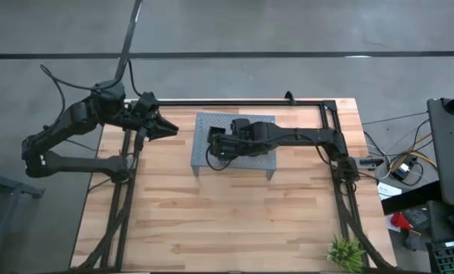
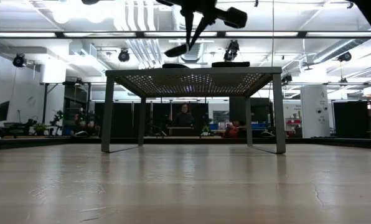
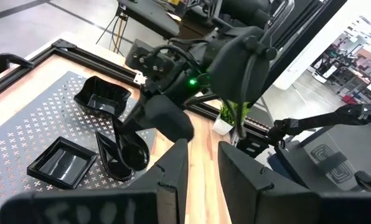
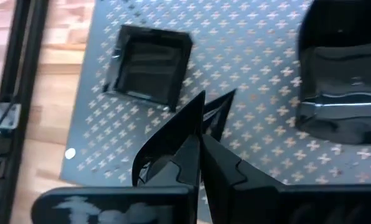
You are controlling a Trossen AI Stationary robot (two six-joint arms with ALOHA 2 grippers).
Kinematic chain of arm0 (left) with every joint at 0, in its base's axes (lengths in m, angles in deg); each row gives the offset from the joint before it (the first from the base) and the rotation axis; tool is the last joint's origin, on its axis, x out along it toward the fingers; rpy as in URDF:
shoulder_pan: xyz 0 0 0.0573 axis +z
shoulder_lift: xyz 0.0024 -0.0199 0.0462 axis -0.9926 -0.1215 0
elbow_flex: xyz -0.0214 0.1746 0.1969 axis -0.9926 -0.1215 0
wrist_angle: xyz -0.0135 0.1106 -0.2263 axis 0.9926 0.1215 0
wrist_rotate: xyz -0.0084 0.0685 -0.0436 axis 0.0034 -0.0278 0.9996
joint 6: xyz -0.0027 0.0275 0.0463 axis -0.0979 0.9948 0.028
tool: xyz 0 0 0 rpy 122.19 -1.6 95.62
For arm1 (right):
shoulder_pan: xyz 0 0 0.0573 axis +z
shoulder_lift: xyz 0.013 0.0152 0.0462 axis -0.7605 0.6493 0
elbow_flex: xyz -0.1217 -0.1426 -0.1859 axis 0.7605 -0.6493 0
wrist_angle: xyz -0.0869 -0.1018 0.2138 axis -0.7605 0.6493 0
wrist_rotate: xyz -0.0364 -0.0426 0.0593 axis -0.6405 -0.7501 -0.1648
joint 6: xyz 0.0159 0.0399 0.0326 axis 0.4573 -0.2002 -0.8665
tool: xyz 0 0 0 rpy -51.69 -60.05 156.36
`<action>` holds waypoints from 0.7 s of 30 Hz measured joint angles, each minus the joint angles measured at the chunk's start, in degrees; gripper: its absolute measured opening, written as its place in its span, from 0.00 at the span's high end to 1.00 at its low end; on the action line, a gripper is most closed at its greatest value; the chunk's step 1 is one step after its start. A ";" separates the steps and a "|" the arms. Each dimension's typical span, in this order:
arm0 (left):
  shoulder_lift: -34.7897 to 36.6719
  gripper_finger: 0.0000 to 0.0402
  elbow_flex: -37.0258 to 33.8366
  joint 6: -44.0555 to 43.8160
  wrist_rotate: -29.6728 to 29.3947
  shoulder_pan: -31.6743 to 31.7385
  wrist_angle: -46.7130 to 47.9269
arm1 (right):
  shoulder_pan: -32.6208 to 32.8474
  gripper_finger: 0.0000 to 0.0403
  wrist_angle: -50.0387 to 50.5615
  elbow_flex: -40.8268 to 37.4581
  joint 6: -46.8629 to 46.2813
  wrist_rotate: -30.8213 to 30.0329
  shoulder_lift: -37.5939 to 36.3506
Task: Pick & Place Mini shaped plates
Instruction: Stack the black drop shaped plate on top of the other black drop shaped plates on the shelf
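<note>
Lighting: bright, even, from overhead ceiling strip lights [image 2: 79, 34]. Shadows: soft, faint beneath the perforated rack [image 1: 234, 144]. Glare: pale sheen on the tabletop [image 2: 185, 186]; white highlights on the glossy black plates [image 4: 341, 68]. Blur: near fingers [image 3: 173, 168] and foreground soft.

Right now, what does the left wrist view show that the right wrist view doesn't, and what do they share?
Only the left wrist view shows the left gripper, open and away from the plates, the right arm's body and the green plant.

Both views show the right gripper shut on the teardrop plate, pinching its rim.

Both show the grey perforated rack, the square plate and a third black plate resting on it.
</note>
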 joint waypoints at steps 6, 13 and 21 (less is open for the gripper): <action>0.58 0.80 0.00 0.05 0.00 0.00 0.03 | -0.13 0.98 -2.62 -1.63 0.56 0.08 -0.09; 0.74 0.80 0.00 0.48 0.00 0.02 0.07 | -1.19 0.98 -3.63 -3.61 0.56 0.49 -0.09; 1.17 0.80 0.00 0.46 0.00 0.00 0.09 | -1.67 0.98 -4.30 -4.97 -0.55 0.23 -0.09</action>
